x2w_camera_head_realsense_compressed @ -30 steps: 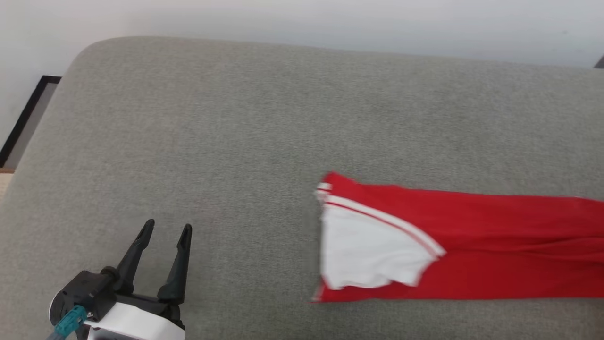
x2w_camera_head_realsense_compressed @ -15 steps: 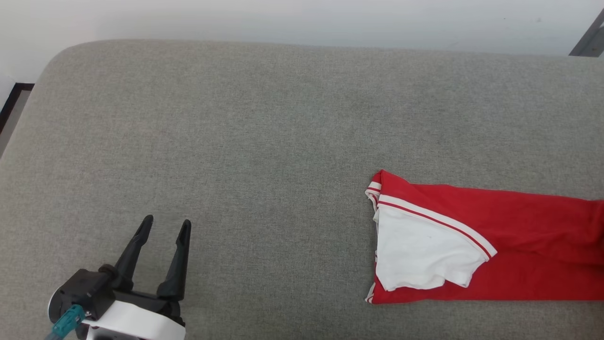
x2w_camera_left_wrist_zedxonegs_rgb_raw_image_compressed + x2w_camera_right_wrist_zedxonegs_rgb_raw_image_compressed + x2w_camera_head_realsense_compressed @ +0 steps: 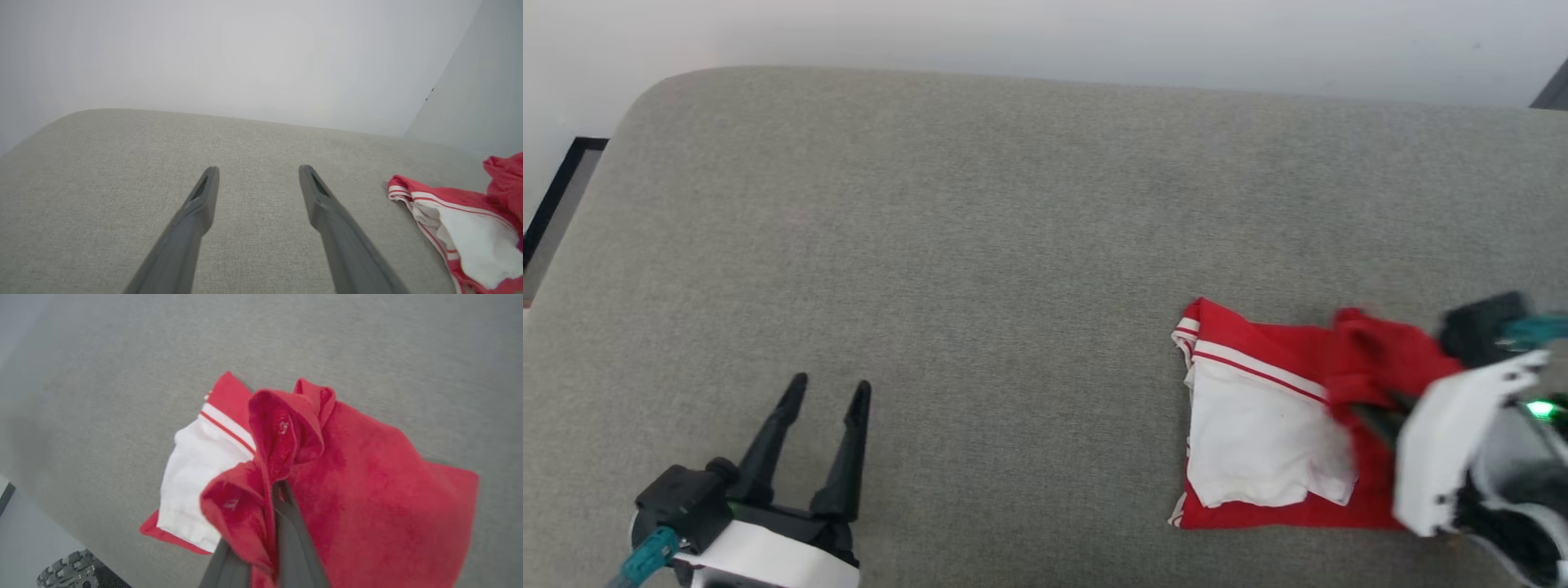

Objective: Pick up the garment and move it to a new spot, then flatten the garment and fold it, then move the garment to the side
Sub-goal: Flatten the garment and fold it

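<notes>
**Three cameras, one shared patch**

The head camera looks forward and down from high over a broad grey woven-fabric cushion (image 3: 980,212), with a pale wall (image 3: 1045,33) beyond. The left wrist camera sits low near the fabric, facing that wall along the left gripper (image 3: 258,168). The right wrist camera looks steeply down, close, along the right gripper (image 3: 280,488). All three share the cushion and a soft red shirt with white sleeve end (image 3: 1258,433).

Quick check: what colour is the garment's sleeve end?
The sleeve end is white, bordered by thin red-and-white stripes on the red garment. Head view shows it best.
</notes>
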Robot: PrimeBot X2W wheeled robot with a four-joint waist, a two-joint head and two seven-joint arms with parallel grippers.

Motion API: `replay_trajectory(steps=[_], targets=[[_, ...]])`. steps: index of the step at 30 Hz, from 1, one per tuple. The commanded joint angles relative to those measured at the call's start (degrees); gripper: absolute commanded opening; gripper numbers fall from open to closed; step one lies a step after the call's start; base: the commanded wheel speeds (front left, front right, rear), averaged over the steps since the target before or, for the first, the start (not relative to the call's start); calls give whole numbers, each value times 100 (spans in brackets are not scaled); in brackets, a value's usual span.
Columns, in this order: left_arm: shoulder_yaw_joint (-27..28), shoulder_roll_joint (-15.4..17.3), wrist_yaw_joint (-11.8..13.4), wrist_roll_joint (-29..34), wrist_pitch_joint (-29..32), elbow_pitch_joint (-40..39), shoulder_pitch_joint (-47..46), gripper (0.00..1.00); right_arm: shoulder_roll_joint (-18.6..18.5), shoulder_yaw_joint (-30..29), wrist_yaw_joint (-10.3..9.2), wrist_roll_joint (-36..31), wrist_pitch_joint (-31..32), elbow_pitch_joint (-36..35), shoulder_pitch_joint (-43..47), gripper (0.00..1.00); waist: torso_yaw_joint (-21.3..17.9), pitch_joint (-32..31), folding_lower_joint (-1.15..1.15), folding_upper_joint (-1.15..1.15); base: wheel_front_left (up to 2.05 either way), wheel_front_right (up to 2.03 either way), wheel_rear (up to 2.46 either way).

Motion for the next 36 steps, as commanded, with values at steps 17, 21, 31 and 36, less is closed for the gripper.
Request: replay_trajectory(steps=[17, 21, 31, 36], targets=[[-237, -44, 11, -339, -29, 144, -339, 100, 278, 1760, 0, 140, -574, 1624, -1123, 0, 468, 244, 0, 0, 0, 0, 0], [-241, -38, 12, -377, -29, 213, -355, 100, 266, 1898, 0, 169, -772, 1919, -1226, 37, 464, 232, 0, 0, 0, 0, 0], [-88, 0, 11, -485, -29, 300, -145, 100, 45, 1769, 0, 451, -963, 1585, -1272, 100, 202, -40, 0, 0, 0, 0, 0], [-119, 7, 11, -550, -29, 370, -40, 100, -217, 1257, 0, 587, -914, 1453, -1085, 100, -26, -230, 0, 0, 0, 0, 0]])
